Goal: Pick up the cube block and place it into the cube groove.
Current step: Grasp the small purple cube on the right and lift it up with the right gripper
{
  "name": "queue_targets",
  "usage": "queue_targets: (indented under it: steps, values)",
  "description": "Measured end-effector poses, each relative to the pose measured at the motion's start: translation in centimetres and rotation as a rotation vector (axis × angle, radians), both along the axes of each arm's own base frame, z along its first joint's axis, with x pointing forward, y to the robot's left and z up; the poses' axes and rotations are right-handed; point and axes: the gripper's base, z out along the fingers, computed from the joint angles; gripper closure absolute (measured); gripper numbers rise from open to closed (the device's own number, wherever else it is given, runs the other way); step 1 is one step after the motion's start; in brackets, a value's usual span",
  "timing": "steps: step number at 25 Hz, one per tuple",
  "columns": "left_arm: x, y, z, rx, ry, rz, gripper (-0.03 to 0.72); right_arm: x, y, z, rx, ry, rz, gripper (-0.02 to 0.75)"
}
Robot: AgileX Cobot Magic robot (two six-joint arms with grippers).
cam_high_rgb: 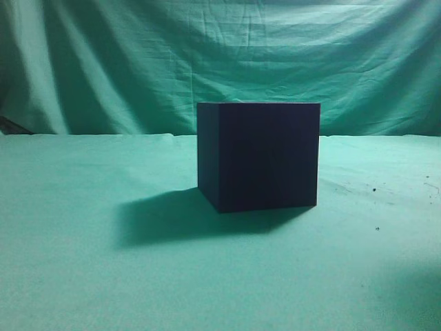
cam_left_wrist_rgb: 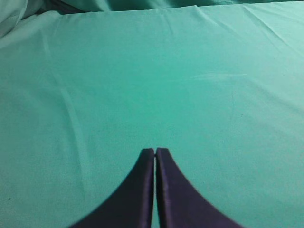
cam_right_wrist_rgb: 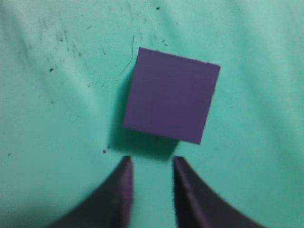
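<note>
The cube block (cam_right_wrist_rgb: 172,100) is a matte purple cube lying on the green cloth, seen from above in the right wrist view. My right gripper (cam_right_wrist_rgb: 151,160) is open and empty, its fingertips just short of the block's near edge. The large near-black navy box (cam_high_rgb: 259,156) holding the cube groove stands in the middle of the exterior view; its opening is hidden. My left gripper (cam_left_wrist_rgb: 155,152) is shut and empty over bare cloth. Neither gripper nor the purple block shows in the exterior view.
A green cloth (cam_high_rgb: 103,276) covers the table and hangs as a backdrop (cam_high_rgb: 138,62). Small dark specks (cam_right_wrist_rgb: 61,42) lie on the cloth near the block. The box casts a shadow (cam_high_rgb: 165,217) to its left.
</note>
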Motion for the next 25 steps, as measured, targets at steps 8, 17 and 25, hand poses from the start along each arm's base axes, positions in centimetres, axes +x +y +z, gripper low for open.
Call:
queue_targets:
  steps: [8, 17, 25]
  values:
    - [0.0, 0.0, 0.0, 0.000, 0.000, 0.000, 0.688, 1.9, 0.3, -2.0, 0.002, -0.025, -0.053, 0.116]
    - [0.0, 0.0, 0.0, 0.000, 0.000, 0.000, 0.688, 3.6, 0.2, -4.6, -0.050, -0.015, -0.074, 0.116]
    - [0.0, 0.0, 0.0, 0.000, 0.000, 0.000, 0.688, 4.0, 0.3, -5.3, -0.053, 0.006, -0.089, 0.295]
